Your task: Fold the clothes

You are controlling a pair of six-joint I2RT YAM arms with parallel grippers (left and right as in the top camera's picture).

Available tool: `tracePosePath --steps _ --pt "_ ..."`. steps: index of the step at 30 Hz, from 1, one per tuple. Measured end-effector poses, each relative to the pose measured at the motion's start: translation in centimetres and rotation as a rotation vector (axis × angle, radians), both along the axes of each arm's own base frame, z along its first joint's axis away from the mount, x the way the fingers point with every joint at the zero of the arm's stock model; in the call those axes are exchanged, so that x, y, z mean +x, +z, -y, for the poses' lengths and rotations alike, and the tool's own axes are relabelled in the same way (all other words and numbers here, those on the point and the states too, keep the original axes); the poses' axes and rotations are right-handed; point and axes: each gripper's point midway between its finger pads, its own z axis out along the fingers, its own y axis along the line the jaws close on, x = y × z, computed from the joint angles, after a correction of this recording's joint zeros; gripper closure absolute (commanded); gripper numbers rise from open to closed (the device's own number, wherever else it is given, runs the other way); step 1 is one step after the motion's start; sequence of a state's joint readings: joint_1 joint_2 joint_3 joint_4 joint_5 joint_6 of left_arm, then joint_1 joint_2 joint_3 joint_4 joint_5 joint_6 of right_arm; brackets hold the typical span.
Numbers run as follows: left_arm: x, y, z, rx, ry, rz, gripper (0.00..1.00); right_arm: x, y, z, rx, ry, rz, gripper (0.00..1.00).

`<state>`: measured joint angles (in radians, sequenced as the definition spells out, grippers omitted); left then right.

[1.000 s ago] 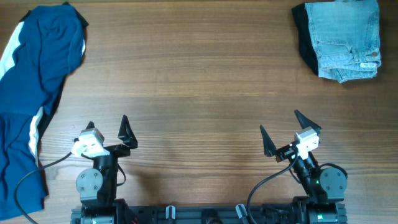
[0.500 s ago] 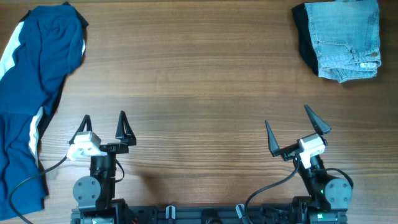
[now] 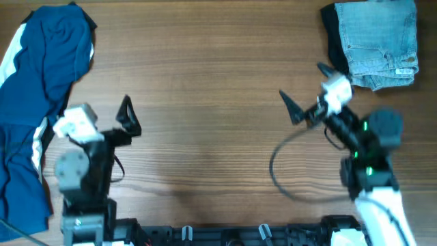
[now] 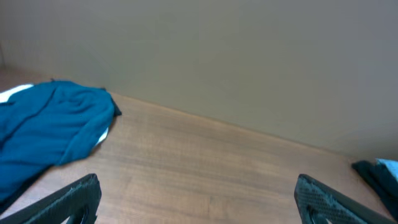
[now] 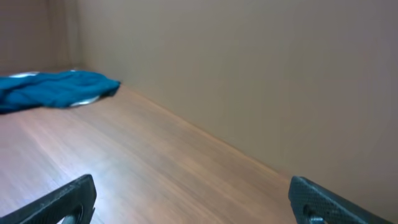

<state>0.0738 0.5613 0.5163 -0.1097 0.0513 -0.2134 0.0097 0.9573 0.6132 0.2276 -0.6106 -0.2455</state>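
Wooden counter point(image 3: 218, 82) carries a long blue garment point(image 3: 41, 82), sprawled unfolded along its left edge, and folded jeans point(image 3: 379, 41) in the far right corner. We see left gripper point(image 4: 196, 200) and right gripper point(image 3: 306, 90) spread wide, holding nothing.

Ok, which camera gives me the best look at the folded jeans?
The overhead view: the folded jeans show almost whole at the top right, waistband and seams clear. The left wrist view catches only a pale blue sliver at its right edge; the right wrist view shows none of them.
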Motion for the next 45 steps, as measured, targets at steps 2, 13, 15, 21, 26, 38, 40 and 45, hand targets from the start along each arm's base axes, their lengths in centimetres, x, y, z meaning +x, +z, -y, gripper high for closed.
tracePosePath --steps 2,13,15,21,26,38,40,45 --pt "1.1 0.2 -0.1 -0.005 0.000 -0.094 0.00 2.0 -0.1 -0.6 0.003 0.042 -0.090 0.00" --pt "7.0 -0.9 0.0 -0.045 -0.030 -0.587 0.00 6.1 1.1 -1.4 -0.012 0.112 -0.485 0.00" --pt "7.8 -1.5 0.4 -0.064 -0.055 -0.648 0.00 6.3 0.8 -1.4 -0.015 0.115 -0.553 0.00" --pt "9.1 -4.9 0.6 -0.086 -0.071 -0.762 0.00 7.4 -0.2 -1.4 -0.012 0.117 -0.629 0.00" --pt "10.6 -8.1 0.5 -0.093 -0.069 -0.834 0.00 8.6 1.0 -1.5 0.068 0.087 -0.619 0.00" --pt "8.9 -9.6 -17.9 -0.169 0.437 -0.791 0.04 9.9 -1.7 -3.2 0.080 0.112 -0.688 0.01" --pt "9.0 -9.9 -20.9 -0.161 0.490 -0.756 0.02 10.3 -3.1 -3.9 0.078 0.123 -0.719 0.01" --pt "10.4 -13.5 -25.1 -0.035 0.467 -0.785 0.02 11.0 -6.1 -5.5 0.077 0.146 -0.791 0.02"
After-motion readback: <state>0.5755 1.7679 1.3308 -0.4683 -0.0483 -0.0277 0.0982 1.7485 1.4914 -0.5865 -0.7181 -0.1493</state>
